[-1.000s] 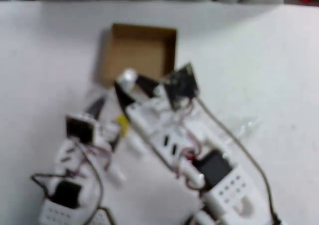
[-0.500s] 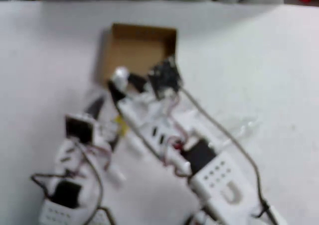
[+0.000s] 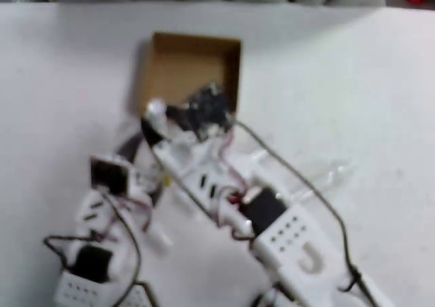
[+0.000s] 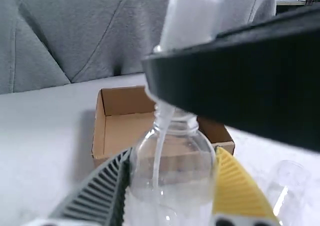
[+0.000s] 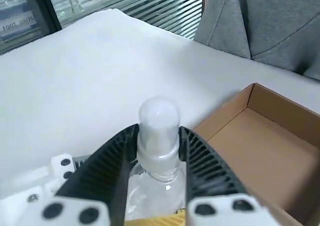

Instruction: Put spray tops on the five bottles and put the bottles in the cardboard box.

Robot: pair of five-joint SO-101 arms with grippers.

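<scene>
On the table [image 3: 353, 83] by the box [image 5: 260, 146], the bottle [image 4: 172, 176] is pinched in the left gripper [image 4: 172, 158], the spray top [image 5: 157, 121] (tube inside it) in the right gripper [image 5: 158, 146].

Bottle [image 4: 172, 173] base past the left wrist view's edge, cardboard box [image 4: 99, 131] front wall partly behind it.

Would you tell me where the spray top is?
In the right wrist view, the spray top is in the right pincer, atop the bottle the left pincer holds, near the cardboard box.
</scene>
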